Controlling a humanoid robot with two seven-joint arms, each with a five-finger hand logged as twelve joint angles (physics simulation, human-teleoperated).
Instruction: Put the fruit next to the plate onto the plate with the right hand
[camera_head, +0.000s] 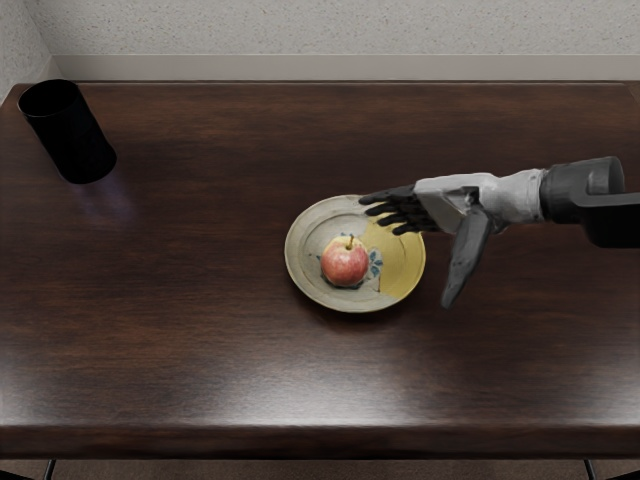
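The apple (345, 262) is sitting upright on the plate (404, 262), a little left of the plate's middle, with its stem pointing up. The right hand (442, 208) is hovering over the plate's right rim, apart from the fruit. Its dark fingers (395, 211) are stretching out loosely towards the left and the thumb is hanging down, so it is holding nothing. No other fruit is lying on the dark wooden surface (200, 330); only a black cup (68, 130) is standing well apart at the far left corner. Judging from this, the placing itself is looking finished, and what is probably remaining is only for the arm to be drawn clear of the plate.
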